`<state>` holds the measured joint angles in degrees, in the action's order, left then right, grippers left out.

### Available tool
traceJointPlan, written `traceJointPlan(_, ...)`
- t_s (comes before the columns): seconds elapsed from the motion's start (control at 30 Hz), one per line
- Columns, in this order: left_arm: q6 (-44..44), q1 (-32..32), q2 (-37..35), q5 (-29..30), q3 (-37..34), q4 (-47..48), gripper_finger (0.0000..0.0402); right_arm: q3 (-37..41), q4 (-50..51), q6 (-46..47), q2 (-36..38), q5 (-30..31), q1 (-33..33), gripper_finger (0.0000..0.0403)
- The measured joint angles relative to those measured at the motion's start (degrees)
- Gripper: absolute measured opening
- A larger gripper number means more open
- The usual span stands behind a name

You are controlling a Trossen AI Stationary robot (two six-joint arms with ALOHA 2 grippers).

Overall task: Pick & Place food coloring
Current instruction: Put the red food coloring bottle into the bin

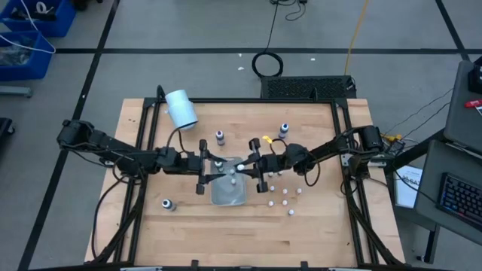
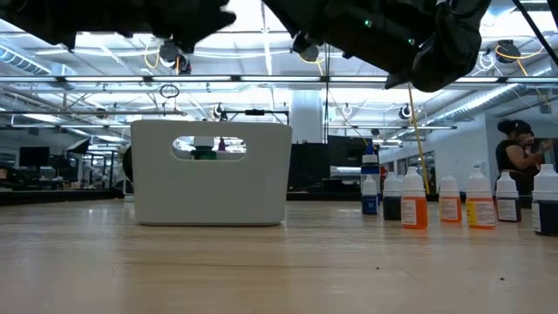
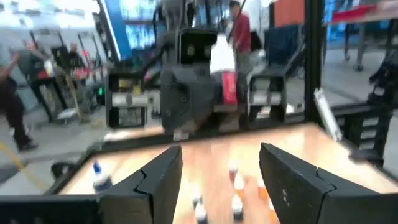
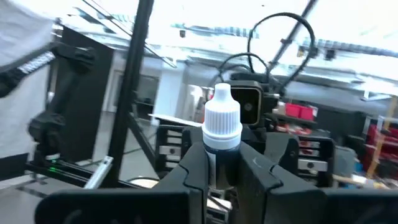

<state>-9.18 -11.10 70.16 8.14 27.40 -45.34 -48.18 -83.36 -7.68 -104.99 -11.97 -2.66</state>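
Note:
My right gripper [image 1: 246, 167] is shut on a small food coloring bottle [image 4: 221, 127] with a white cap and a dark body. It holds the bottle above the clear plastic tray [image 1: 226, 190]. My left gripper [image 1: 202, 170] is open and empty just left of the tray, facing the right gripper; its fingers stand wide apart in the left wrist view [image 3: 221, 180]. More bottles stand on the table: two at the far side [image 1: 220, 137] [image 1: 284, 130], one at the near left [image 1: 167, 204], and several right of the tray [image 1: 285, 197]. My right gripper pinches the bottle's dark body [image 4: 221, 154] between its two fingers, just below the white cap [image 4: 222, 115]. The fingers come about level from the table's right. The cap end sticks out past the fingertips. The bottle is lifted clear, over the tray.
A big white cylinder [image 1: 181, 108] lies at the far left of the table. In the low view the tray shows as a whitish bin [image 2: 174, 196] with a row of bottles [image 2: 449, 199] to its right. A person [image 2: 514, 157] stands in the room behind.

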Motion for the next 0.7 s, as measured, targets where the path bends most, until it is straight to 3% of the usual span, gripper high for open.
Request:
traceJointPlan(0.4, -0.1, 0.3, 0.1, -4.1, 0.0, -4.3, 0.0208, -0.1, 1.3, -0.6, 0.0, -0.2, 0.0, 0.0039)
traceJointPlan(0.57, 0.4, 0.3, 1.1, -3.6, 0.0, -11.9, 0.02, -0.1, 2.1, -1.4, 0.0, 2.3, 0.0, 0.0039)
traceJointPlan(0.7, 0.7, 0.3, 2.7, -2.4, 1.5, -11.7, 0.0193, -0.1, 2.2, -2.0, 0.0, 3.0, 0.0, 0.0039)
